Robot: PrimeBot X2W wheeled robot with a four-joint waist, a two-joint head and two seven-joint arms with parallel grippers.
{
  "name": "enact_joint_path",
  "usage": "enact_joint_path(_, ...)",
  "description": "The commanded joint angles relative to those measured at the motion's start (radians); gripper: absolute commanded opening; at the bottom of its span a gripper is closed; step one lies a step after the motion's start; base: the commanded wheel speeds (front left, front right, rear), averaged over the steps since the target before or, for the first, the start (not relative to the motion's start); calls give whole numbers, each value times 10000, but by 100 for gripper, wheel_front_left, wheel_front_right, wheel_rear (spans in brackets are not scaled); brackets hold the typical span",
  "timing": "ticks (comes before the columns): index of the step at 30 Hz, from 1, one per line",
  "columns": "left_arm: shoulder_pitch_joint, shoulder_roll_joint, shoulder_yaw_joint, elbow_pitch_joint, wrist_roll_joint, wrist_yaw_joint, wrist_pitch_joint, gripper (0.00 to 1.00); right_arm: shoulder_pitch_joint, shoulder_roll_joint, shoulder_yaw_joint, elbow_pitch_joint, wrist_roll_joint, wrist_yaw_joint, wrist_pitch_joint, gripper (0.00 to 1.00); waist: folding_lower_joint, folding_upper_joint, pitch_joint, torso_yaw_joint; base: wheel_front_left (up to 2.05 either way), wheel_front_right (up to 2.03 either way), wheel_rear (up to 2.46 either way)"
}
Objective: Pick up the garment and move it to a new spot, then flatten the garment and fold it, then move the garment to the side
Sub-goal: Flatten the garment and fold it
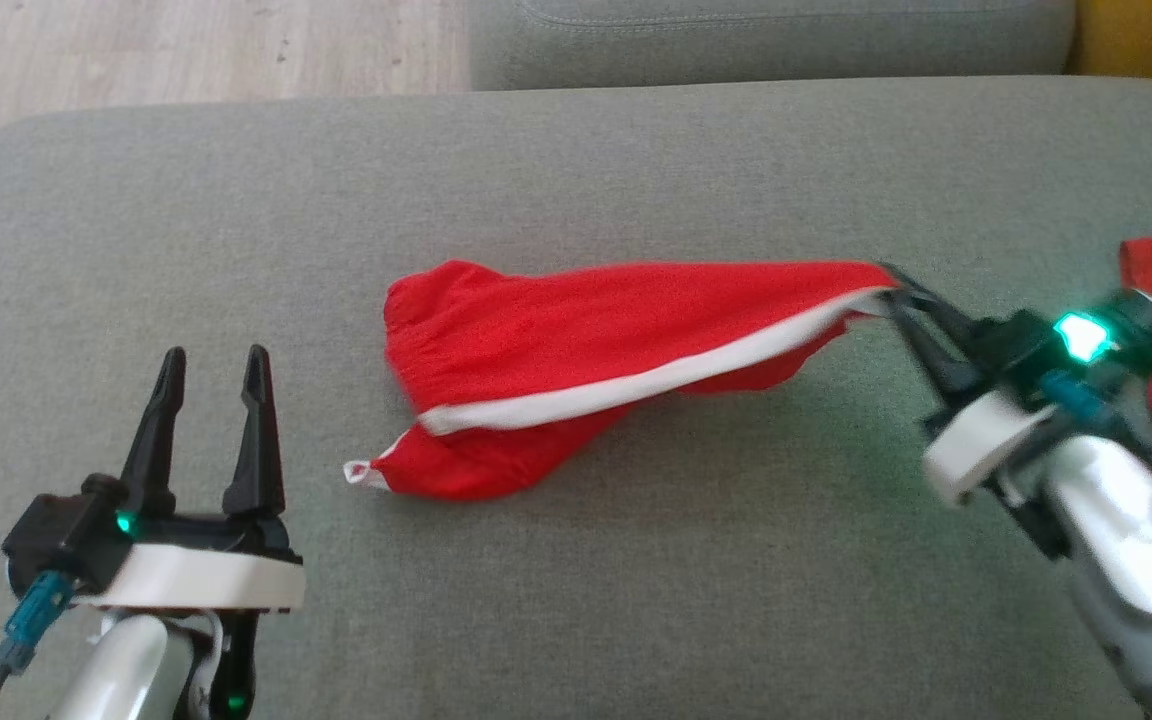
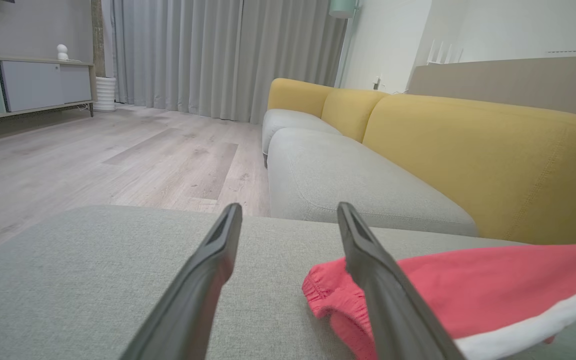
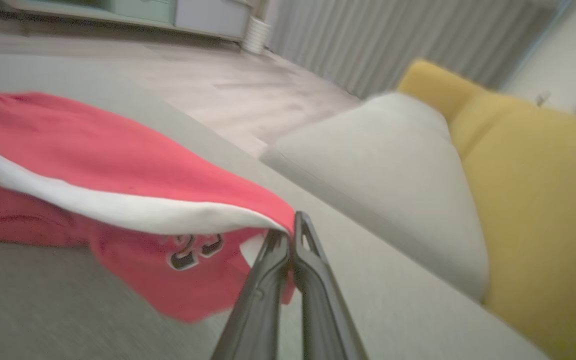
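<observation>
Grey woven cushion [image 1: 576, 600], coarse and flat, with the red garment [image 1: 576, 340] pulled into a long wedge across its middle.
Nearest, my left gripper [image 1: 216, 352] hangs over the fabric low on my left, its tapered dark fingers spread and empty. The garment's gathered end lies bunched on the cushion, and a white stripe runs to the lifted corner that my right gripper [image 1: 891, 277] pinches between pressed-together fingers. Beyond lie another grey seat [image 1: 766, 40] and pale wood floor [image 1: 186, 50].
</observation>
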Motion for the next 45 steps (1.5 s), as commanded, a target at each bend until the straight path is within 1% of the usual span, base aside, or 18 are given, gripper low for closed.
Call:
enact_joint_path(1, -330, 310, 499, -267, -98, 54, -110, 100, -32, -55, -367, 20, 190, 73, 295, 0, 0, 0, 21, -52, 0, 0, 0)
enact_joint_path(2, -329, 331, 520, -265, -106, 56, -112, 100, 94, 36, -682, 303, 200, 73, 578, 36, 0, 0, 32, -79, 0, 0, 0)
enact_joint_path(3, -329, 346, 532, -263, -112, 59, -113, 100, 160, 142, -906, 468, 156, 73, 711, 85, 0, 0, 38, -103, 0, 0, 0)
enact_joint_path(4, -326, 354, 537, -265, -114, 68, -113, 100, 235, 285, -1189, 677, 154, 73, 929, 100, 0, 0, 39, -131, 0, 0, 0)
enact_joint_path(7, -304, 378, 533, -262, -127, 86, -104, 100, 348, 711, -1815, 987, -34, 73, 1395, 100, 0, 0, 16, -194, 0, 0, 0)
enact_joint_path(11, -264, 362, 495, -221, -150, 89, -105, 100, 679, 1345, -2579, 652, -91, 73, 1546, 100, 0, 0, -84, -203, 0, 0, 0)
enact_joint_path(14, -192, 334, 471, -200, -163, 101, -112, 100, 1188, 1804, -3386, 12, -91, 73, 1562, 100, 0, 0, -180, -197, 0, 0, 0)
enact_joint_path(19, -28, 237, 435, -144, -143, 115, -139, 100, 2456, 2661, -4645, -1551, -275, 73, 1218, 100, 0, 0, -380, -193, 0, 0, 0)
enact_joint_path(21, 61, 197, 444, -111, -124, 123, -152, 100, 2974, 3007, -5008, -2158, -461, 73, 1033, 100, 0, 0, -476, -231, 0, 0, 0)
enact_joint_path(24, 205, 118, 461, -57, -68, 139, -173, 100, 3612, 3385, -5441, -2752, -605, 73, 884, 100, 0, 0, -629, -320, 0, 0, 0)
enact_joint_path(27, 391, 40, 468, 5, 19, 169, -188, 100, 4024, 3585, -5531, -2991, -605, 73, 1010, 100, 0, 0, -798, -422, 0, 0, 0)
enact_joint_path(30, 529, -1, 469, 62, 98, 170, -196, 100, 4248, 3666, -5389, -3165, -551, 73, 1207, 100, 0, 0, -924, -480, 0, 0, 0)
enact_joint_path(37, 666, -17, 515, 79, 194, 155, -206, 100, 4411, 3715, -5226, -3542, -417, 73, 1462, 100, 0, 0, -975, -506, 0, 0, 0)
enact_joint_path(45, 629, -32, 397, 36, 288, 186, -178, 100, 4431, 3723, -5088, -3627, -400, 73, 1517, 100, 0, 0, -905, -467, 0, 0, 0)
